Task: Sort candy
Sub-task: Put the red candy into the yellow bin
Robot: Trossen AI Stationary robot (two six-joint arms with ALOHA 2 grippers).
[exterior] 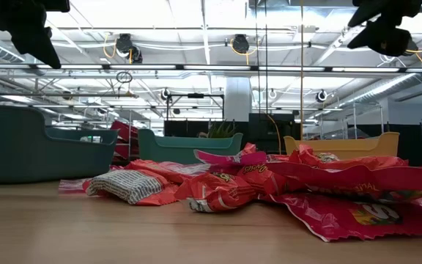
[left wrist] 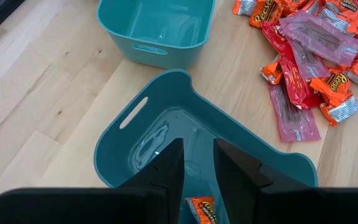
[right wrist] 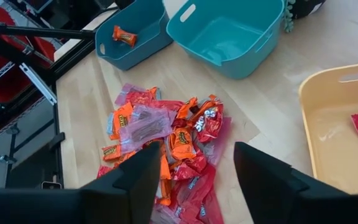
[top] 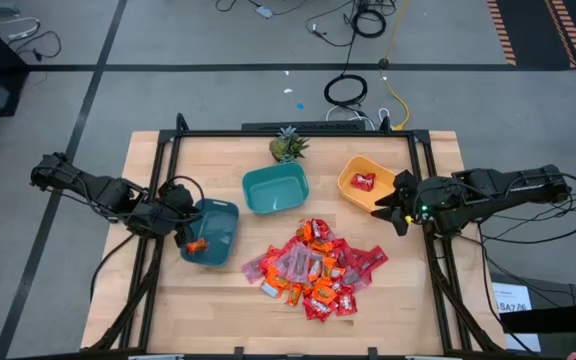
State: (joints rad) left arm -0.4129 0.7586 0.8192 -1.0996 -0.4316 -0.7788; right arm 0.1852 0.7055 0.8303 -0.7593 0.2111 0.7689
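Note:
The candy (top: 313,265) lies in a loose heap of red, orange and pink wrappers on the table's middle near part. One orange candy (top: 197,245) lies in the dark blue bowl (top: 211,232); my left gripper (left wrist: 197,146) hangs above that bowl, narrowly open, holding nothing. A red candy (top: 363,181) lies in the yellow bowl (top: 353,190). My right gripper (right wrist: 197,152) hovers at that bowl's near right rim, open and empty. The teal bowl (top: 275,188) stands between them with nothing in it.
A small green plant (top: 288,147) stands behind the teal bowl at the far edge. A black frame (top: 298,132) borders the wooden table. Bare wood lies left of the heap and along the near edge.

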